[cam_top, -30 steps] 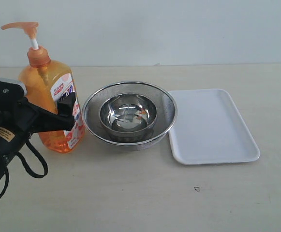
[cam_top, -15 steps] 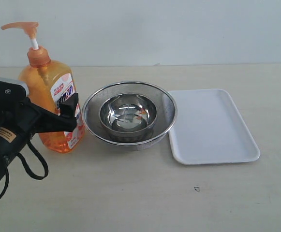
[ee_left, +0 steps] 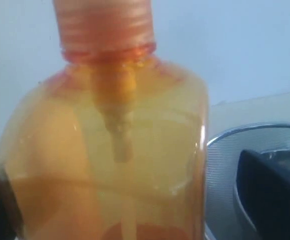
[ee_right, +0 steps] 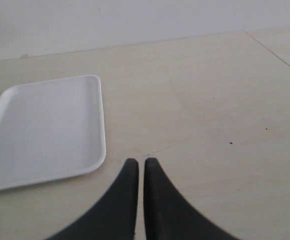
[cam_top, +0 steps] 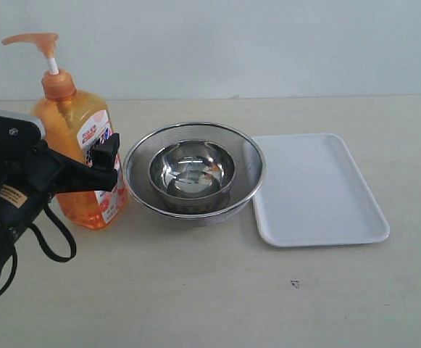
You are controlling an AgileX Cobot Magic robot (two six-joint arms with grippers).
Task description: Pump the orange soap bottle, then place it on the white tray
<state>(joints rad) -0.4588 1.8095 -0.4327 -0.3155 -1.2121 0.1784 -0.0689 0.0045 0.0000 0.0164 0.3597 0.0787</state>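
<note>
- Orange soap bottle (cam_top: 69, 127) stands upright at frame left, between the left tool's (cam_top: 94, 156) wide-apart jaws, unclamped
- Right tool (ee_right: 137, 170) pressed together, empty, near white tray (cam_top: 319, 188)

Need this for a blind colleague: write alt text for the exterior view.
A black left gripper, jaws open, straddles an upright orange soap bottle on a beige table. To its right sit nested steel bowls, then a white tray.

Beige table (cam_top: 196, 290) has, left to right: orange soap bottle (cam_top: 76, 127), steel mesh bowl (cam_top: 254, 174), white tray (cam_top: 319, 188), all pretty close together.
</note>
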